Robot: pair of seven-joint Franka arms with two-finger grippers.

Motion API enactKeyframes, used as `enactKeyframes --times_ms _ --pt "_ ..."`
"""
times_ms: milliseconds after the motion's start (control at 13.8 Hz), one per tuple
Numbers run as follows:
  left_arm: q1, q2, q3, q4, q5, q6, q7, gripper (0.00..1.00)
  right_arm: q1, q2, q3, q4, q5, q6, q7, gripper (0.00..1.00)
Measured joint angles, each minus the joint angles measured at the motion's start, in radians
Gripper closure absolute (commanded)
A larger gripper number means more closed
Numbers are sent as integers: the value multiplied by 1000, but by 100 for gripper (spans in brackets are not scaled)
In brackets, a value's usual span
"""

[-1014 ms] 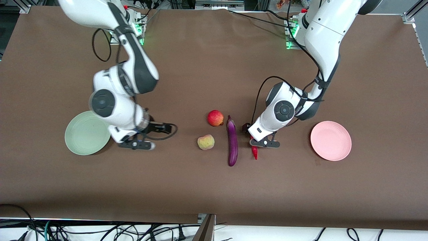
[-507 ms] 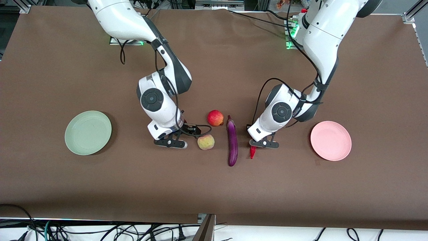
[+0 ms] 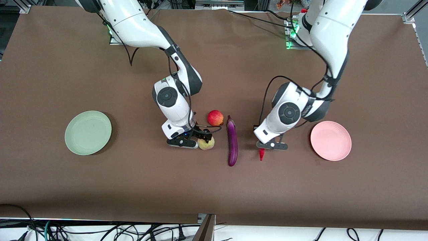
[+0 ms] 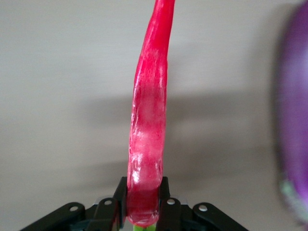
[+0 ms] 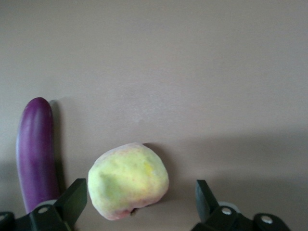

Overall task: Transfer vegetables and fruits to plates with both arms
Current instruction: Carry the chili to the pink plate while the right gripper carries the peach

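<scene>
Lifting chili pepper [image 4: 147, 139] clamped in left claw [image 3: 269, 145] toward pink plate [image 3: 341, 152]; right claw [image 5: 137, 199], newly arrived mid-worktop, apart around peach [image 5: 128, 179].

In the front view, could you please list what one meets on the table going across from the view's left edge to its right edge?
Green plate → right tool → peach → apple → eggplant → chili pepper, held by the left tool → pink plate.
</scene>
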Motion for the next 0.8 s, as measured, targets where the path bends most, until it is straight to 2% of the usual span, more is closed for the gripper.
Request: enactKeyframes --times_ms 217,507,797 --pt "17 -58 64 5 97 -155 111 95 12 13 0 1 0 26 1 0" --pt "97 -50 84 4 274 -176 279 95 26 42 0 1 0 78 1 0" --pt "161 -18 85 2 319 -165 365 95 31 63 0 2 0 120 1 0"
